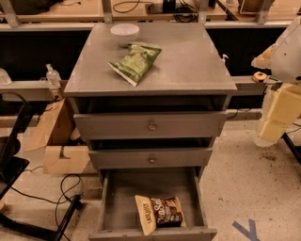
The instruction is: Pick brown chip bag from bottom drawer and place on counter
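The brown chip bag lies flat in the open bottom drawer, near its front edge, with its cream-yellow end panel to the left. The counter is the grey top of the drawer cabinet. My gripper hangs at the right edge of the view, beside the cabinet at about the height of the top drawer. It is well above and to the right of the bag and holds nothing that I can see.
A green chip bag and a white bowl sit on the counter's back left. Two drawers with round knobs are pushed in above the open one. Cardboard and cables lie on the floor at left. Wooden benches stand behind.
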`<state>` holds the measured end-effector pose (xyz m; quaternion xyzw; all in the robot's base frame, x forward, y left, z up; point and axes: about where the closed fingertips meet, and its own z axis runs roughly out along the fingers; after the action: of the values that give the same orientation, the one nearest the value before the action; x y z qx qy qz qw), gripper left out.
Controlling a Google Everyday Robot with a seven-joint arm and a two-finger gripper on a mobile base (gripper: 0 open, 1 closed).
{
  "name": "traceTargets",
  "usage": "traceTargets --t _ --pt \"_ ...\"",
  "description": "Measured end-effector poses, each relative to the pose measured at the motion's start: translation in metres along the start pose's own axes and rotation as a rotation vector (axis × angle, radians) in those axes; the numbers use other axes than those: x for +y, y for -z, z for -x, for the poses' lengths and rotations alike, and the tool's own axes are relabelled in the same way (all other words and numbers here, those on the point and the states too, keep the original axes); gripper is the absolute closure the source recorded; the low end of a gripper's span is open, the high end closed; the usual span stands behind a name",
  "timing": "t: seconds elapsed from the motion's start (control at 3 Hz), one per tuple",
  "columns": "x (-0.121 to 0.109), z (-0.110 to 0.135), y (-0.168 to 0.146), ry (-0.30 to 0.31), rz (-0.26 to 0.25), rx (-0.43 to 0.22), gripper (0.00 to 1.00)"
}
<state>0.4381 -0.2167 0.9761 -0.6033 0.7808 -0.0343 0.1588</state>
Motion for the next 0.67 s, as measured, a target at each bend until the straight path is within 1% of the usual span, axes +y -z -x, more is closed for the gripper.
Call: traceTargets --t 0.33,0.67 --pt "0.000 0.000 0.000 0.000 0.000 0.000 0.00" --pt "-0.002 0.002 -0.025 0.010 0.014 -0.071 0.00"
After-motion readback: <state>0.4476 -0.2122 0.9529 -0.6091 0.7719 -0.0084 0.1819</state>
